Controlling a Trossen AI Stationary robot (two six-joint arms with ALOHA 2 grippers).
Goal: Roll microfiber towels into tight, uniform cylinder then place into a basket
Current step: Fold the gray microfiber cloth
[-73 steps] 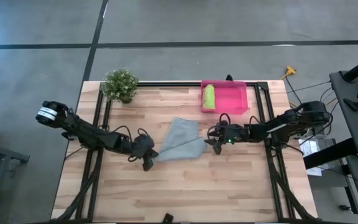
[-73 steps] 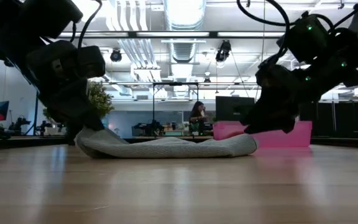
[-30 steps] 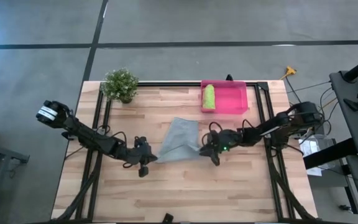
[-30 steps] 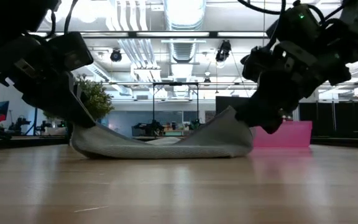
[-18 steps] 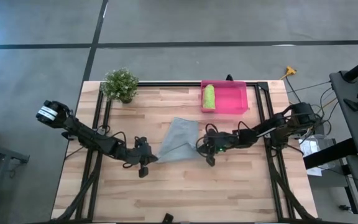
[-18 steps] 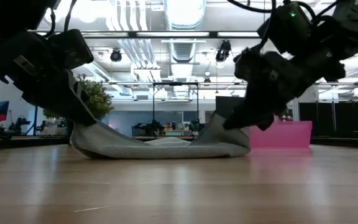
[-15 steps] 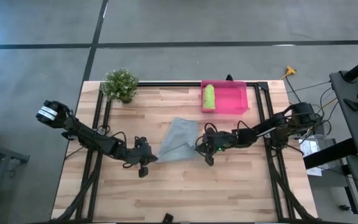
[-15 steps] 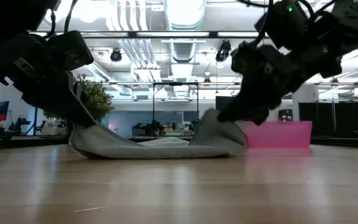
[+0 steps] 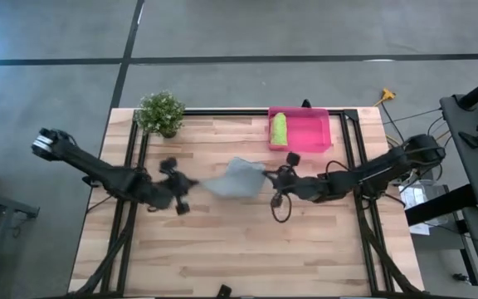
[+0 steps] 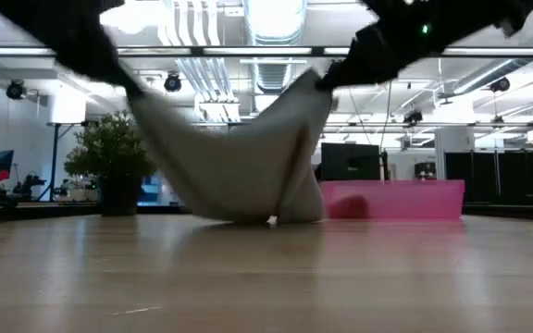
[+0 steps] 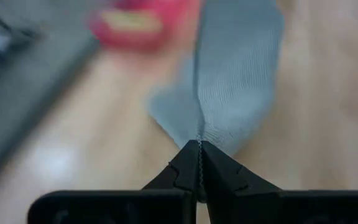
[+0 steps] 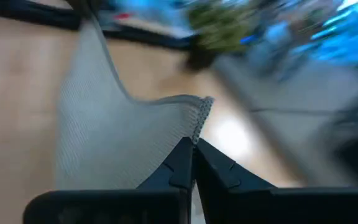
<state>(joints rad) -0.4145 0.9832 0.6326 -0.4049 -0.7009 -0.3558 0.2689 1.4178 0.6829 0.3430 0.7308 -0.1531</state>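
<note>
Pale wooden table [image 9: 222, 249] in a large workshop with grey concrete floor and ceiling lights. Near the table's middle, the grey towel [image 9: 237, 178] hangs lifted between both arms, sagging in a loose fold whose lowest part touches the wood. The left gripper [image 11: 199, 163] is closed tight on one corner; the right gripper [image 12: 191, 163] is pinched shut on the opposite corner. Its weave looks finely ribbed. At the far edge sits the pink basket [image 9: 314, 133], holding the rolled lime green towel [image 9: 279, 129]. A small potted plant [image 9: 161, 113] stands at the far left corner.
</note>
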